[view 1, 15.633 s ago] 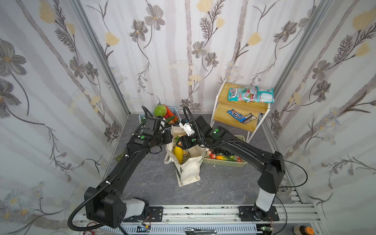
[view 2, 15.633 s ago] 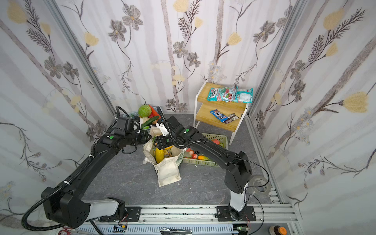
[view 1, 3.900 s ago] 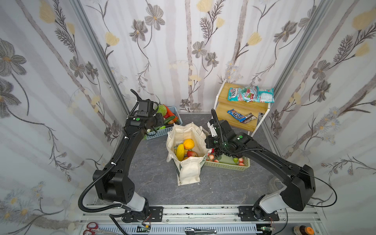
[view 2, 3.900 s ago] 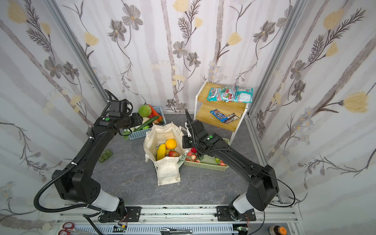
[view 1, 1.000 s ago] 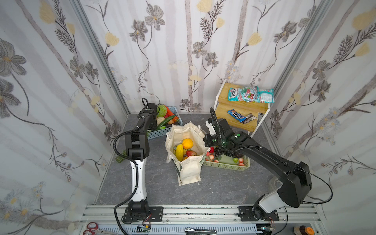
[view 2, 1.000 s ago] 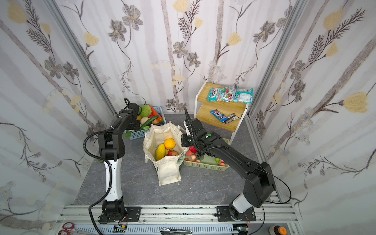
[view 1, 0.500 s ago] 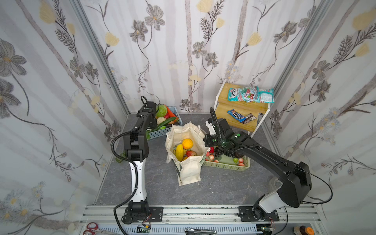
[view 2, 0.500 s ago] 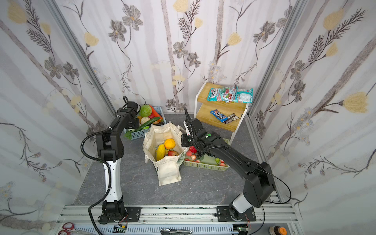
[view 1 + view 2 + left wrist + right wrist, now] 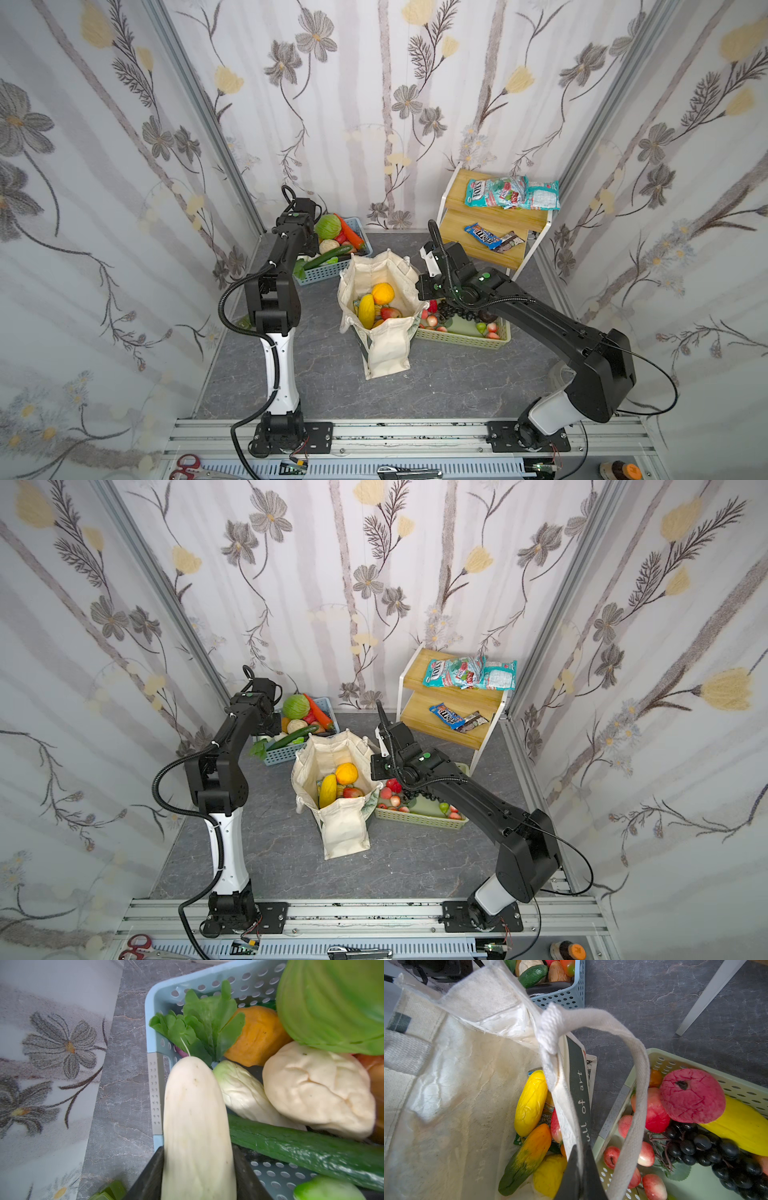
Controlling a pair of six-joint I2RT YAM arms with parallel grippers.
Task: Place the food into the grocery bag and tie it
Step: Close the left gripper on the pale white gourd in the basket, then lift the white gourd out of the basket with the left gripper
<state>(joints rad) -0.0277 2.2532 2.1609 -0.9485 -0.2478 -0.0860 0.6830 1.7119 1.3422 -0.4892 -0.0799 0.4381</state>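
Observation:
The grocery bag (image 9: 386,353) (image 9: 345,833) stands open mid-floor in both top views. Inside lie a round orange (image 9: 382,293), a yellow oblong fruit (image 9: 366,311) (image 9: 529,1103) and a snack packet (image 9: 548,1114). My right gripper (image 9: 579,1167) (image 9: 419,286) is shut on the bag's right rim, and a cream handle loop (image 9: 639,1076) hangs beside it. My left gripper (image 9: 197,1167) reaches into the blue basket (image 9: 151,1043). Its dark fingers (image 9: 149,1178) are shut on a pale white oblong vegetable (image 9: 195,1115) with green leaves.
The blue basket (image 9: 316,276) also holds cabbage (image 9: 328,226), cucumber and carrot. A pale green basket (image 9: 461,338) of fruit sits right of the bag. The wooden shelf (image 9: 490,216) at the back right carries teal sweet packets (image 9: 511,197) and a blue chocolate packet (image 9: 482,236).
The left gripper has just closed on the white vegetable and its wrist has shifted slightly over the blue basket. The right gripper keeps its hold on the bag rim.

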